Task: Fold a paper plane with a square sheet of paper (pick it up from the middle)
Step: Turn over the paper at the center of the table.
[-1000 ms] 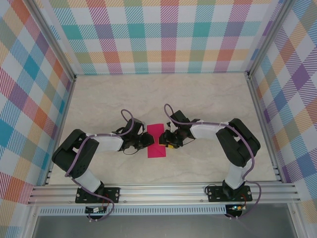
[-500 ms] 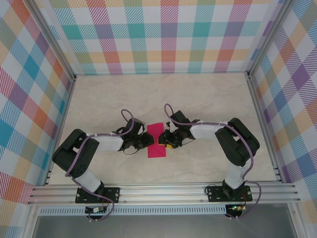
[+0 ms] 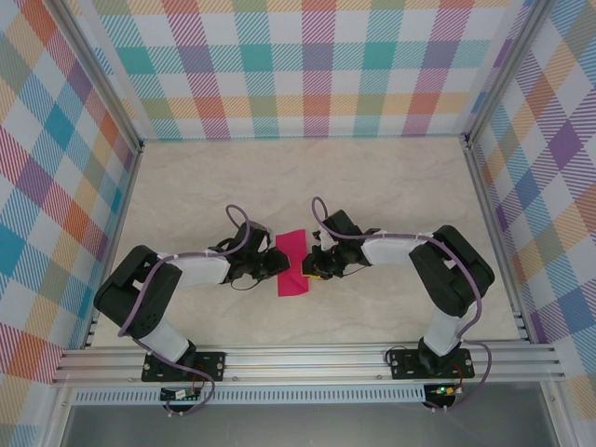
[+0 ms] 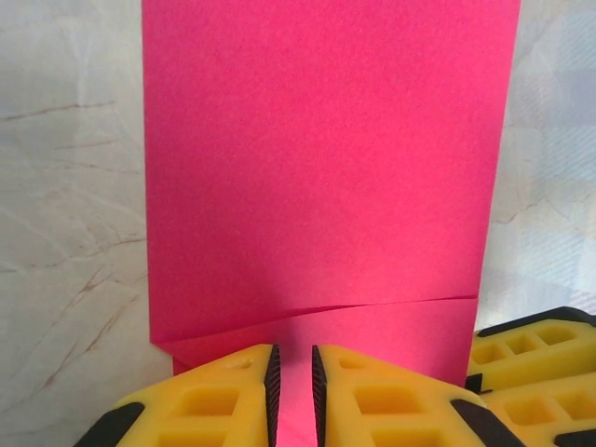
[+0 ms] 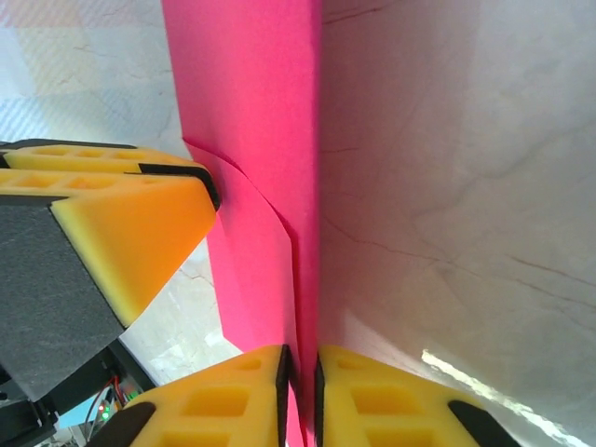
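Square sheet of paper (image 3: pixel 291 277), folded, now lies slightly skewed; right gripper (image 5: pixel 300 391) is closing on its right edge, left gripper (image 4: pixel 291 391) is slightly open over the paper.

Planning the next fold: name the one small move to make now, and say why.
Probably lift the right gripper slightly once it shuts: it is closing on the right edge of the folded pink paper, while the left gripper is slightly open over the paper, so a small lift should free it for folding.
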`<state>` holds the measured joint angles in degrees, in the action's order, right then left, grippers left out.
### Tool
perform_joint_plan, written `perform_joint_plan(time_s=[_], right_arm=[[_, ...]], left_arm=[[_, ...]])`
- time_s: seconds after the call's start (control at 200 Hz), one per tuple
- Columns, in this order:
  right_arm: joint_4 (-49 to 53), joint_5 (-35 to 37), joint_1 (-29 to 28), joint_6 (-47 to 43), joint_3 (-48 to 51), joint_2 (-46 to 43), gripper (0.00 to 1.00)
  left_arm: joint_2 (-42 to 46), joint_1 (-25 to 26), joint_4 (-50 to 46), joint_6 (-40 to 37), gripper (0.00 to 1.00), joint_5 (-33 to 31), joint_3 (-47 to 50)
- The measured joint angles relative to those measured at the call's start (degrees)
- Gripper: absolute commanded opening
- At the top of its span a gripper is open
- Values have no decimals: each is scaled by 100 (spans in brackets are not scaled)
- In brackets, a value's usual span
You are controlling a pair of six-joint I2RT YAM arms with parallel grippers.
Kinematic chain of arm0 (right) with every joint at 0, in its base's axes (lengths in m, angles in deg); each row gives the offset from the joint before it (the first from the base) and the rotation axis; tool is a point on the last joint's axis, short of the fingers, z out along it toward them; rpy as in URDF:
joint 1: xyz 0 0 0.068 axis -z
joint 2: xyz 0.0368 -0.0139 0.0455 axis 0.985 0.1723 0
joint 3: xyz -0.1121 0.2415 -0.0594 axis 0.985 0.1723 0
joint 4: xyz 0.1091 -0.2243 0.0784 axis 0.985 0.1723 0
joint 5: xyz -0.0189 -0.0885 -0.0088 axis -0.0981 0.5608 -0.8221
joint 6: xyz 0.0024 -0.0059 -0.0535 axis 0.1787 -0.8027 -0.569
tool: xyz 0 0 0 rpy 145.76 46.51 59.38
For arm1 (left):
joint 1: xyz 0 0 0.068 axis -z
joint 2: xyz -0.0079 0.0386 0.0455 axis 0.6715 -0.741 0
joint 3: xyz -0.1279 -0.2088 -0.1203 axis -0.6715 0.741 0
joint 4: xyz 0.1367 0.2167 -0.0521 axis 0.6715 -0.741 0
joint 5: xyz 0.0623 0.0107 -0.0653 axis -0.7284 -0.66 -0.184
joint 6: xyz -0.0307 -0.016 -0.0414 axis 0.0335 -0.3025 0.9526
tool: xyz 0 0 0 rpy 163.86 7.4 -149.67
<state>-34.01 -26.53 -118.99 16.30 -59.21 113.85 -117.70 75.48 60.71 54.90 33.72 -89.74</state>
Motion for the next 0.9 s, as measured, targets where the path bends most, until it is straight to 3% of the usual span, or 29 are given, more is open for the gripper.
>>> perform_joint_plan(time_s=[0.095, 0.485, 0.9], right_arm=[[-13, -52, 0, -42, 0, -17, 6], [813, 201, 20, -472, -291, -566, 4], [3064, 2162, 20, -1130, -1305, -1508, 6]], left_arm=[[254, 0, -96, 2, 21, -74, 2], [1952, 0, -846, 0, 27, -776, 280], [3217, -238, -1617, -20, 34, -1235, 691]])
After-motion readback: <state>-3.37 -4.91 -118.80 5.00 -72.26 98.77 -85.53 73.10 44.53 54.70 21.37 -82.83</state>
